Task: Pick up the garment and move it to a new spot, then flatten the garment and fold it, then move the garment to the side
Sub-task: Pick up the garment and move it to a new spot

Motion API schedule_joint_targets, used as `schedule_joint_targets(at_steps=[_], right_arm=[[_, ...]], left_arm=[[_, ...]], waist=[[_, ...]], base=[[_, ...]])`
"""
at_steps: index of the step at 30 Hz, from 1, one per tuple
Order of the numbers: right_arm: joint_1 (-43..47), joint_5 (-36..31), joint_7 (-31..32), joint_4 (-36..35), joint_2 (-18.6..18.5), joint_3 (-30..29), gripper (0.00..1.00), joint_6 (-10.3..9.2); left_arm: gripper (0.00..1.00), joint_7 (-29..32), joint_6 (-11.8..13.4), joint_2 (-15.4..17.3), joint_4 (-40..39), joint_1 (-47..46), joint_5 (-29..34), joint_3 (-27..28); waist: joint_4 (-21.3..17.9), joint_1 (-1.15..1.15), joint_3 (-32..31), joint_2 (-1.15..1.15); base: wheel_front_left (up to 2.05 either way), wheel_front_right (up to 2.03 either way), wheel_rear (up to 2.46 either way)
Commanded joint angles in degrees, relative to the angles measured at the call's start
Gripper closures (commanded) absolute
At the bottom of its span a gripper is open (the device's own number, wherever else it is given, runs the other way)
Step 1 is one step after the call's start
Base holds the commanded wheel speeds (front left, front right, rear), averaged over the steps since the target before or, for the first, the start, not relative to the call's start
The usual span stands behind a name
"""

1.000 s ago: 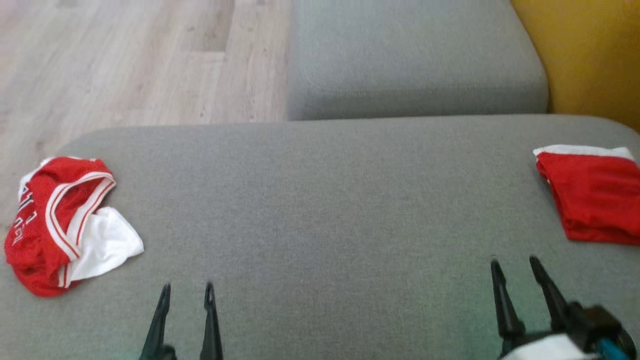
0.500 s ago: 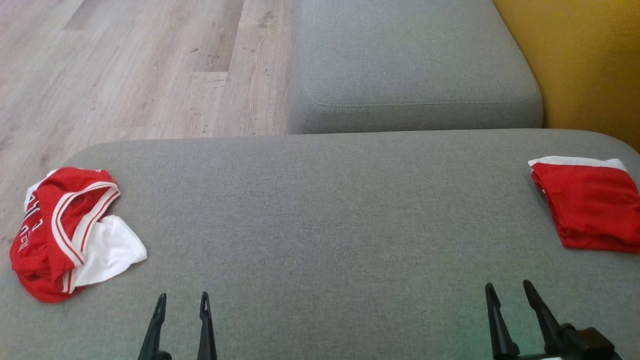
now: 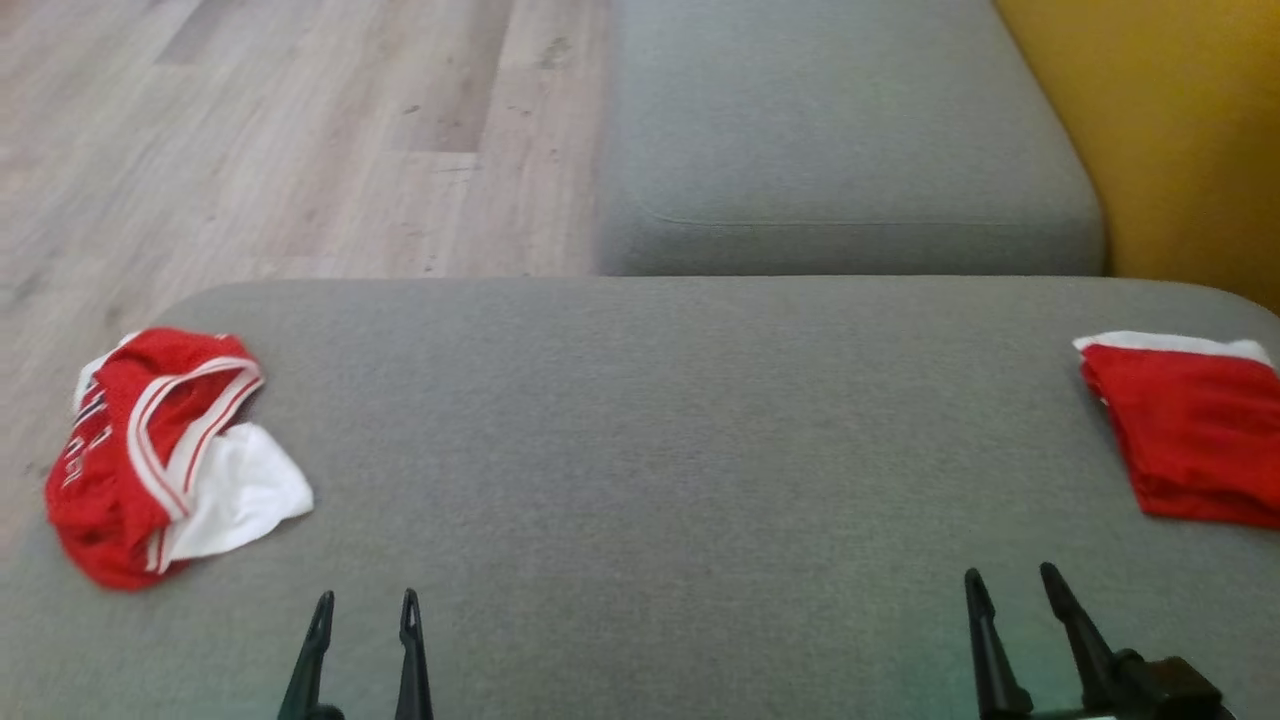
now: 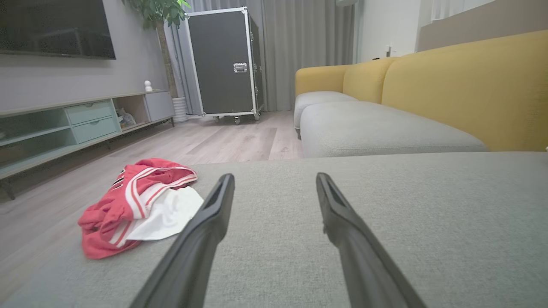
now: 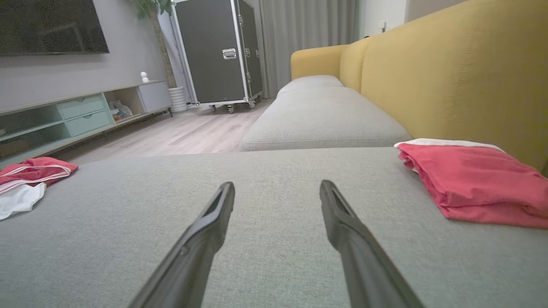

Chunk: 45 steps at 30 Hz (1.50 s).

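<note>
crumpled garment [image 3: 165, 455] up-left of left gripper [image 3: 366, 598], well apart

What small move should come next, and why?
Probably reach the left gripper leftward to the crumpled red-and-white garment: it lies unfolded at the left edge of the cushion, nearest that gripper, which is open; the folded red garment sits at the right.

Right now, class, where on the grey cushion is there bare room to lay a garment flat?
Freest: the middle of the near grey cushion, bordered by the crumpled red-and-white garment on the left, the folded red garment on the right and the open left tool and right tool at the front. The far cushion is bare too. Crowded: both side ends.
</note>
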Motion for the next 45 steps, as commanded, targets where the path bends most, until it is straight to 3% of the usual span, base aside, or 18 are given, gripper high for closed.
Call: schedule_joint_targets(at_steps=[1,14,19,33,40,45], right_arm=[[-1.5,-0.5,-0.6,-1.6,-0.6,1.5,0.00,-0.04],[-3.8,-0.1,-0.6,-1.7,-0.2,3.0,0.00,-0.04],[-5.3,-0.1,-0.6,-1.5,-0.2,3.5,0.00,-0.04],[-5.5,-1.3,-0.6,-1.2,-1.9,3.6,0.00,-0.04],[-7.8,-2.4,-0.6,-2.6,-7.1,3.9,0.00,-0.04],[-10.6,-2.2,-0.6,-3.6,-10.0,5.0,0.00,-0.04]], left_arm=[[0.00,-0.3,0.0,-0.3,-1.9,-2.3,0.6,2.3],[0.00,-0.3,1.3,0.0,-3.9,-2.6,1.0,4.3],[0.00,-0.3,1.8,0.0,-4.6,-2.6,0.8,5.3],[0.00,-0.3,2.4,-0.3,-7.4,-5.3,-0.6,6.8],[0.00,-0.3,0.1,1.1,-9.2,-19.8,-1.7,10.1],[0.00,-0.3,-0.8,3.8,-3.1,-30.6,-1.6,11.8]], waist=[[1.1,0.00,0.2,0.00],[15.6,0.00,3.1,0.00],[19.4,0.00,4.7,0.00],[21.8,0.00,8.7,0.00],[20.9,0.00,17.8,0.00],[19.7,0.00,23.0,0.00]], base=[[0.00,0.00,0.00],[0.00,0.00,0.00],[0.00,0.00,0.00],[0.00,0.00,0.00],[0.00,0.00,0.00],[0.00,0.00,0.00]])
